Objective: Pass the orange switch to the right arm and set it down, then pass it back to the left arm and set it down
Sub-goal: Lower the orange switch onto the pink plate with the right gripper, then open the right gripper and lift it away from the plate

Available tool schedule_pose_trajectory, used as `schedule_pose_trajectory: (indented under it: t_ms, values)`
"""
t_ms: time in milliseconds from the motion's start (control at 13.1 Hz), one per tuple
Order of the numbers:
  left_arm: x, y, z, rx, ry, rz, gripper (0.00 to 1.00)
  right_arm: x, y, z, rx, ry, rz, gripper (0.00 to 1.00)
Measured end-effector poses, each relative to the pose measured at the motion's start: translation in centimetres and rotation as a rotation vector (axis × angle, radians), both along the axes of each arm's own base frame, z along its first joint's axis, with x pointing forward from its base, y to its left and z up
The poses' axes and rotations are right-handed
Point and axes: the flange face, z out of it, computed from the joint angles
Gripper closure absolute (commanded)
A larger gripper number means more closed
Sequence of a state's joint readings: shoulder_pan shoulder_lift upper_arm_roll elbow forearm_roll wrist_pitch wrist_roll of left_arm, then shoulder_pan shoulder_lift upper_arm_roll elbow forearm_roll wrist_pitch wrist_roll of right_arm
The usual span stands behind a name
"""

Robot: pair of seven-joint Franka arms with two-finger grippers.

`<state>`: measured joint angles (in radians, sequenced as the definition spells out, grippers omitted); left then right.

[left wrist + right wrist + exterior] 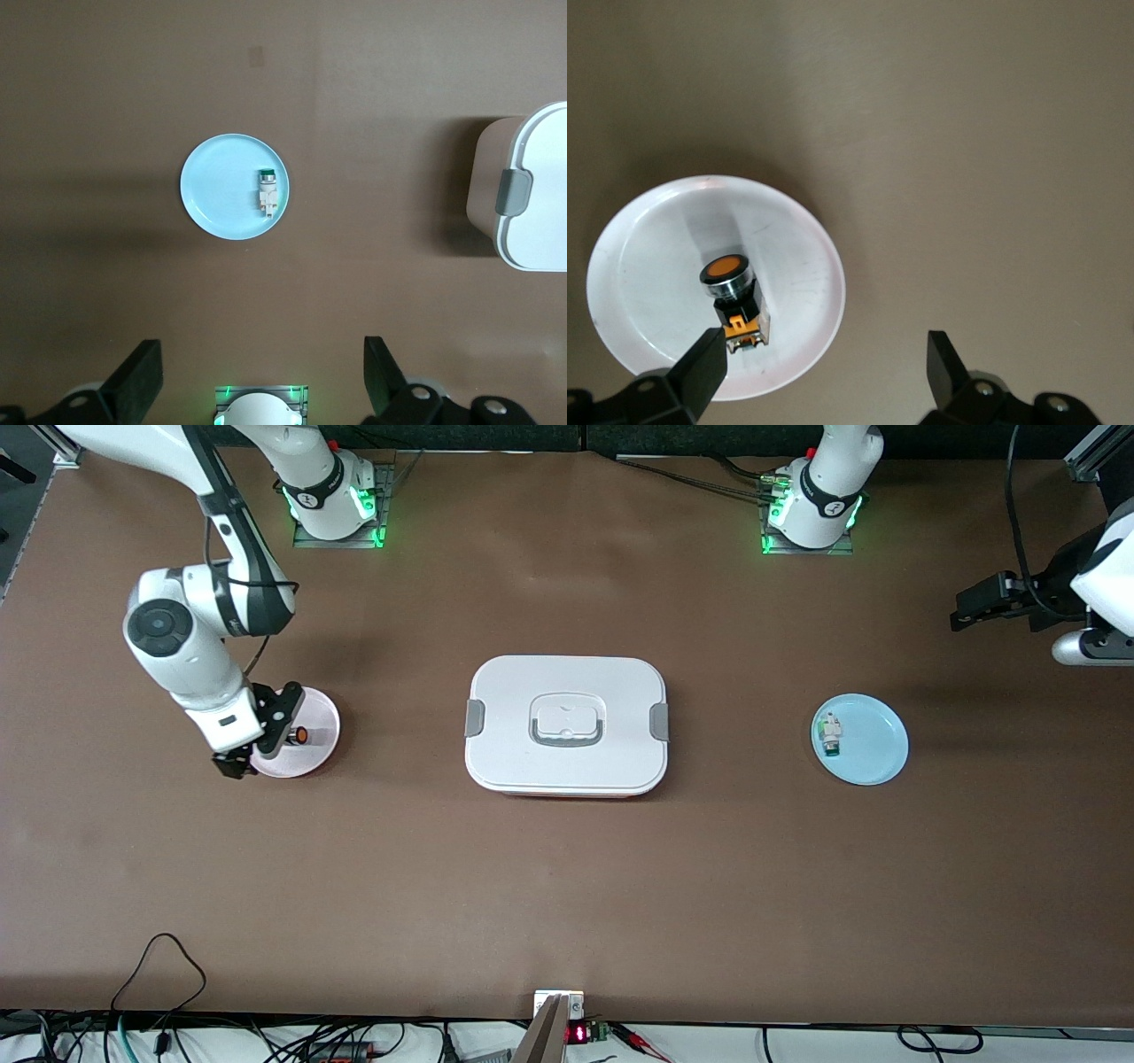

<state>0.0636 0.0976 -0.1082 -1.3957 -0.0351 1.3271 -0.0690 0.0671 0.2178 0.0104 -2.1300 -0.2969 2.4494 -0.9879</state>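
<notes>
The orange switch (301, 735) (735, 297) lies on its side on a small pinkish-white plate (321, 710) (656, 257) toward the right arm's end of the table. My right gripper (259, 735) (824, 350) hangs open above that plate. Both fingers are well above the switch and nothing is between the jaws. The white lidded box (567, 682) (532, 195) sits in the middle of the table. My left gripper (970, 607) (261, 372) waits open, high over the left arm's end of the table.
A light blue plate (877, 748) (221, 186) holding a small white-and-green part (830, 735) (267, 190) sits toward the left arm's end. Cables and a small display run along the table edge nearest the front camera (576, 1032).
</notes>
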Motion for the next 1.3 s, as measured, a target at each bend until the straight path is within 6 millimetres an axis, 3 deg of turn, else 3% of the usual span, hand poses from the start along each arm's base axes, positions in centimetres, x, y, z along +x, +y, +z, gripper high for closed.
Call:
schedule_pose_trajectory:
  t_ms: [152, 457, 686, 914, 990, 1143, 1295]
  values:
    - [0.2, -0.1, 0.1, 0.033, -0.02, -0.032, 0.0, 1.2, 1.7, 4.5, -0.004, 0.002, -0.149, 0.0]
    - [0.7, -0.3, 0.4, 0.032, -0.064, -0.047, 0.0, 1.6, 4.2, 12.5, 0.149, 0.004, -0.62, 0.0]
    - [0.7, -1.0, 0.4, 0.036, -0.063, -0.015, 0.0, 0.7, 6.2, 19.1, 0.164, 0.017, -0.918, 0.0]
    - [0.7, -1.2, 0.4, 0.036, -0.063, -0.018, 0.0, -0.4, 8.4, 25.3, 0.15, 0.019, -1.021, 0.0]
    - [0.7, -1.2, 0.4, 0.036, -0.063, -0.018, 0.0, -0.5, 8.4, 27.4, 0.164, 0.002, -1.031, 0.0]
    - [0.7, -1.3, 0.4, 0.036, -0.064, -0.02, 0.0, -0.3, 6.5, 30.4, 0.188, -0.033, -1.074, 0.0]
    - [0.7, -1.4, 0.4, 0.036, -0.064, -0.021, 0.0, 0.1, 2.9, 30.9, 0.184, -0.044, -1.167, 0.0]
